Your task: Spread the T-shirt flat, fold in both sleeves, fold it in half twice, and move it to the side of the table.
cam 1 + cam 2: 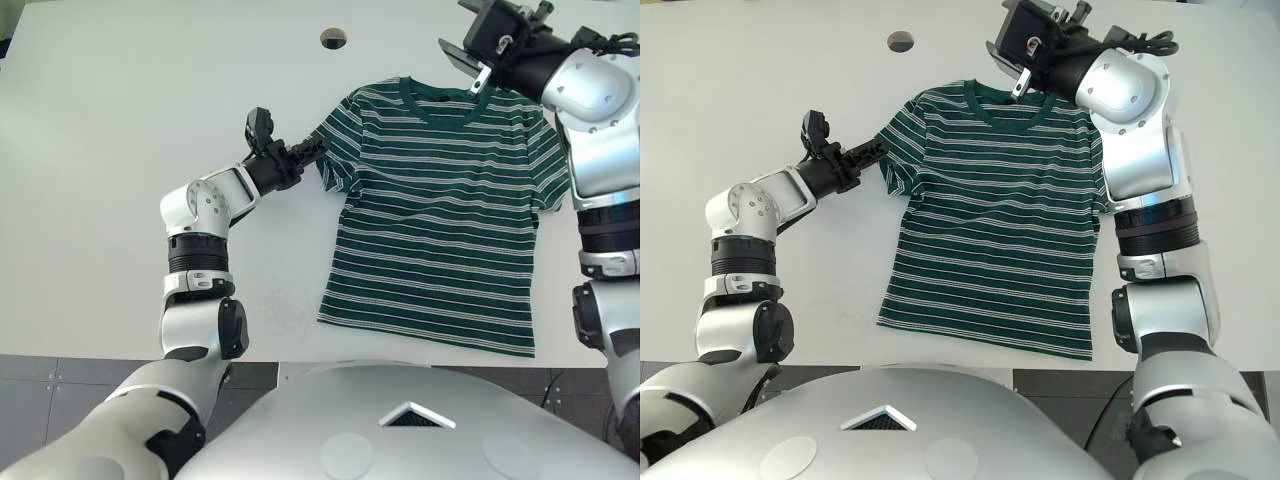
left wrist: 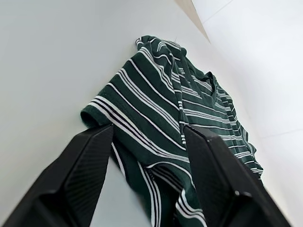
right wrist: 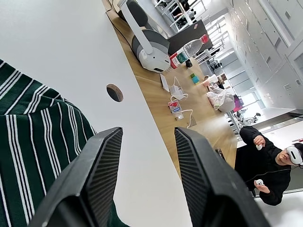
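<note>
A dark green T-shirt [image 1: 440, 210] with thin white stripes lies face up on the white table [image 1: 120, 120], collar toward the far edge and hem near the front edge. Its left sleeve [image 1: 335, 165] is a little rumpled. My left gripper [image 1: 312, 150] is low over the table at that sleeve, open, and in the left wrist view the sleeve's hem [image 2: 102, 111] lies between the two fingers [image 2: 85, 175]. My right gripper [image 1: 468, 62] hangs open above the collar [image 1: 435, 100] near the right shoulder, with nothing between its fingers [image 3: 94, 179].
A round cable hole [image 1: 333, 39] sits in the table beyond the shirt's left shoulder. Bare table stretches wide to the left of the shirt. The hem [image 1: 425, 330] lies close to the table's front edge. Bottles [image 3: 189, 49] and clutter stand on a surface past the far edge.
</note>
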`<control>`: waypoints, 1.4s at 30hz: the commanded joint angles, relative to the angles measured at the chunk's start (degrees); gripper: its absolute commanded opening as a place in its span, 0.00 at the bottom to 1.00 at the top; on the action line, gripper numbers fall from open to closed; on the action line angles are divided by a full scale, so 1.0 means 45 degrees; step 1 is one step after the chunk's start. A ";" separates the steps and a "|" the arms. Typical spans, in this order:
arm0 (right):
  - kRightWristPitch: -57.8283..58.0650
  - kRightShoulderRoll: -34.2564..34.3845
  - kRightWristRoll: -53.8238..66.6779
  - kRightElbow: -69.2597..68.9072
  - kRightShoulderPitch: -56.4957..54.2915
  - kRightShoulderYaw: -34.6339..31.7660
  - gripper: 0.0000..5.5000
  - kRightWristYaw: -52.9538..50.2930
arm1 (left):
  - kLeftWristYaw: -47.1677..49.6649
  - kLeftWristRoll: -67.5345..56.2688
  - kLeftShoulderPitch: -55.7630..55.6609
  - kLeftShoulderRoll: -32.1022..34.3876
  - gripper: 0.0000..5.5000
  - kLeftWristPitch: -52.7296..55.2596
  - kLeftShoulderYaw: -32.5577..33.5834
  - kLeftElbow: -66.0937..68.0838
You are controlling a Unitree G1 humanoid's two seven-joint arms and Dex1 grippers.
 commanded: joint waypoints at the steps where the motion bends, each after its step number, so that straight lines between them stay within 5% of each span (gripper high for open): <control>1: -0.0136 -0.0008 0.0000 0.0188 -0.0117 0.0089 0.37 0.0206 | 0.0367 0.0399 0.0454 -0.0201 0.47 -0.0061 -0.0099 0.0643; 16: -0.0416 0.0184 0.0042 0.0462 -0.0218 0.0101 0.37 0.0200 | 0.0040 0.0558 0.0282 -0.0156 0.03 -0.0936 -0.0114 0.1391; 42: -0.0637 0.0423 -0.0013 0.0740 -0.0046 0.0199 0.37 0.0153 | -0.0182 0.0130 -0.0333 0.1288 0.02 -0.0911 0.1377 0.1060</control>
